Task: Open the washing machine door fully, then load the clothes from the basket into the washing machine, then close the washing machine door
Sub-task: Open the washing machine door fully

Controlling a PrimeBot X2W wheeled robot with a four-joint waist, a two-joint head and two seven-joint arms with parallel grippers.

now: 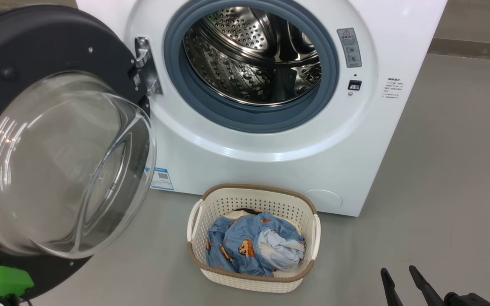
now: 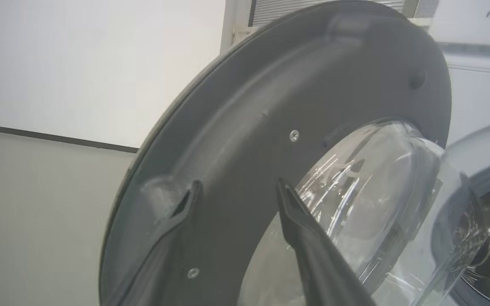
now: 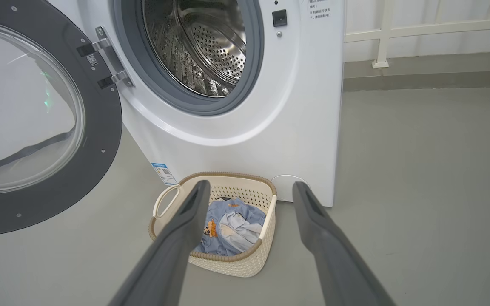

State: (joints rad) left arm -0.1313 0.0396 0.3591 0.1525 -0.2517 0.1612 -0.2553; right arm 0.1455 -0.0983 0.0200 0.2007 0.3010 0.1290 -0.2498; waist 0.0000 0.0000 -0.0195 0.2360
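The large round black washing machine door (image 1: 36,55), with its clear bulging glass porthole, stands swung wide at the left of the white boxy front-loading washing machine (image 1: 270,161). Just in front of the machine, the small cream perforated plastic basket (image 1: 253,189) with a brown woven rim holds the light blue bear-printed clothes (image 1: 245,246). The left gripper (image 2: 237,183), fingers spread and empty, is close to the door's inner face; the right gripper (image 1: 397,269), near and right of the basket, is likewise parted, holding nothing.

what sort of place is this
Likely a laundry area, perhaps a test lab or showroom: a white front-loading washing machine with its door open, a basket of clothes before it, and a grey floor.
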